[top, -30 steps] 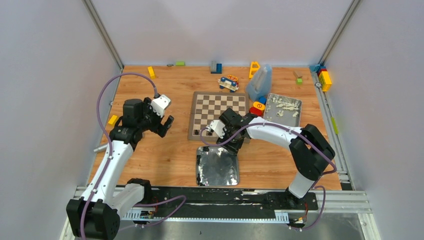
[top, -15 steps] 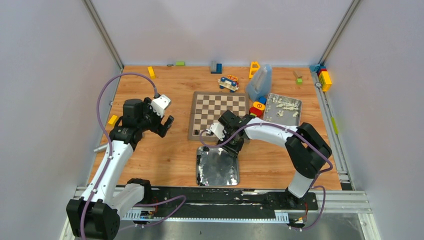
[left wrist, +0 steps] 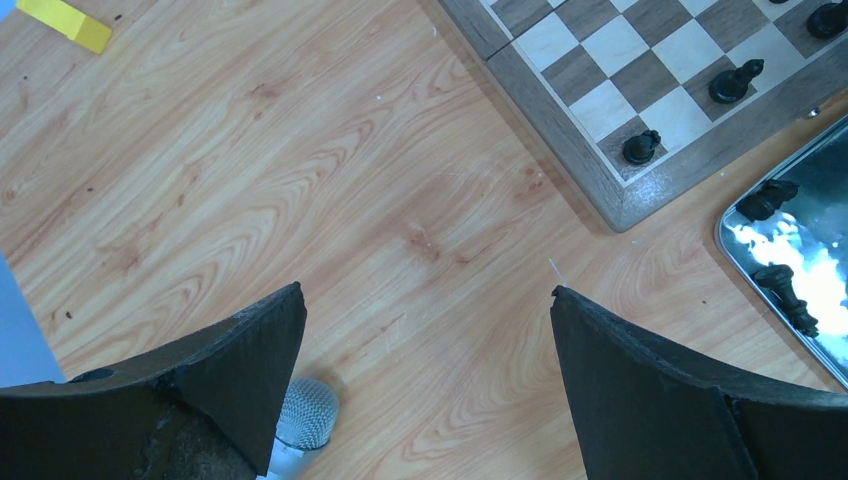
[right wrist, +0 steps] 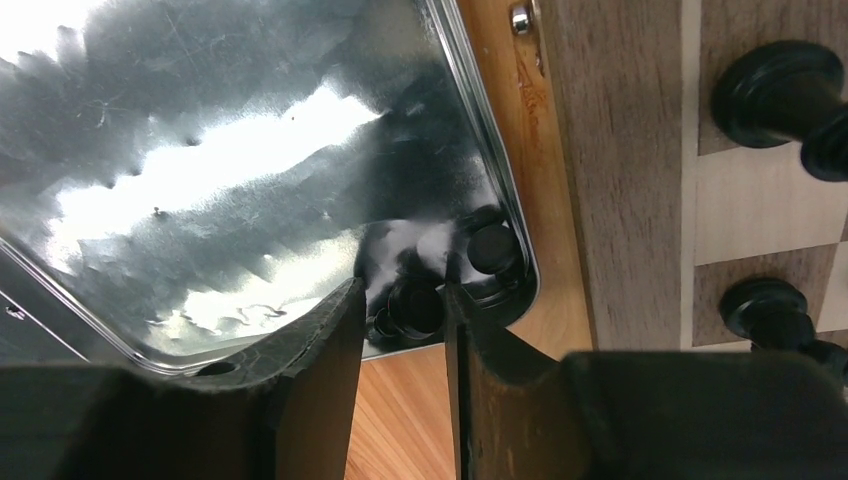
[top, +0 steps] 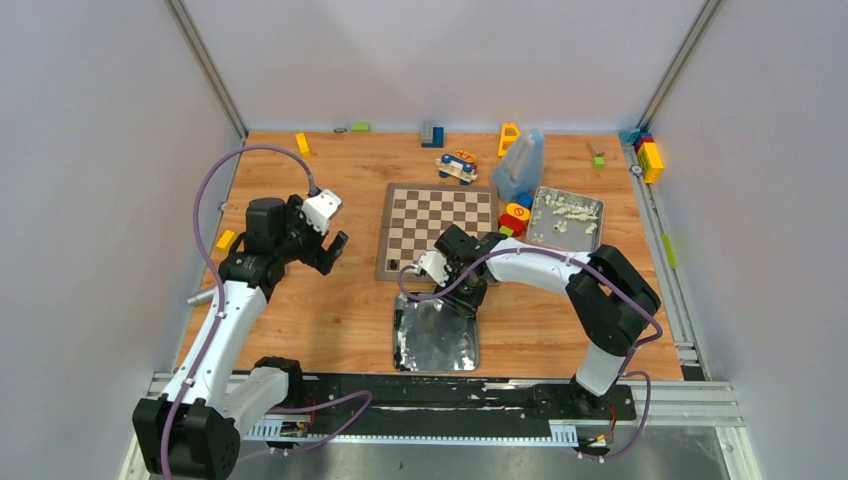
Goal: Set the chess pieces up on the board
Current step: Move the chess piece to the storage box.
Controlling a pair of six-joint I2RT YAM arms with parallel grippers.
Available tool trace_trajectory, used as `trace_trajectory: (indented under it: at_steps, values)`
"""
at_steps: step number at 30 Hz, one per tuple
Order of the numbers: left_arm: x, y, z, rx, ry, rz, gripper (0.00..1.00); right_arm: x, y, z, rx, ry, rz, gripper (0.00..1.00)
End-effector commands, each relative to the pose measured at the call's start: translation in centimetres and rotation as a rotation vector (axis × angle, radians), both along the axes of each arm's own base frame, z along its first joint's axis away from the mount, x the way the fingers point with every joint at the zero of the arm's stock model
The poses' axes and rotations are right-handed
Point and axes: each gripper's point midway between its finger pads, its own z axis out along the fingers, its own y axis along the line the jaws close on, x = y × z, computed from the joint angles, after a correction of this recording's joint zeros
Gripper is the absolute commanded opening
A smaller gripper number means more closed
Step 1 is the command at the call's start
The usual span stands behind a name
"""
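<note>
At the tray (right wrist: 200, 120) corner by the board (right wrist: 620, 150) — right claw (right wrist: 404, 298) around a piece (right wrist: 418, 310), grip unclear; left claw (left wrist: 425, 312) wide.

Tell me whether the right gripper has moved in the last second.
Yes: the right gripper slid slightly nearer, off the board edge toward the silver tray.

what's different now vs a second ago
The right gripper drew back off the brown-and-cream wooden chessboard and down to the far corner of the shiny square metal tray. Its jaws now flank a small black chess piece, grip unclear. The left gripper, jaws wide open, and everything else stayed put.
</note>
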Motion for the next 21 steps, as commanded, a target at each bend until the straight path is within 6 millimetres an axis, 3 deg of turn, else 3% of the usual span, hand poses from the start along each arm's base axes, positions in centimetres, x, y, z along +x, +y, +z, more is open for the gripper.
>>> trace_trajectory:
  at_steps: [1,5,13,18,21]
  values:
    - [0.5,0.0,0.8,0.001,-0.045,-0.014,1.00,-1.2,0.1,-0.8,0.002,0.043,0.023,0.35]
    - [0.4,0.0,0.8,0.003,-0.044,-0.014,1.00,-1.3,0.5,-0.7,0.021,0.047,0.037,0.34]
    - [0.4,0.1,0.8,0.007,-0.050,-0.014,1.00,-1.2,2.4,1.0,0.095,0.019,0.109,0.23]
    - [0.5,0.1,0.7,0.009,-0.049,-0.015,1.00,-1.9,4.1,1.6,0.124,0.006,0.184,0.25]
    - [0.5,0.1,0.6,0.009,-0.046,-0.014,1.00,-1.5,4.8,1.6,0.115,-0.023,0.201,0.31]
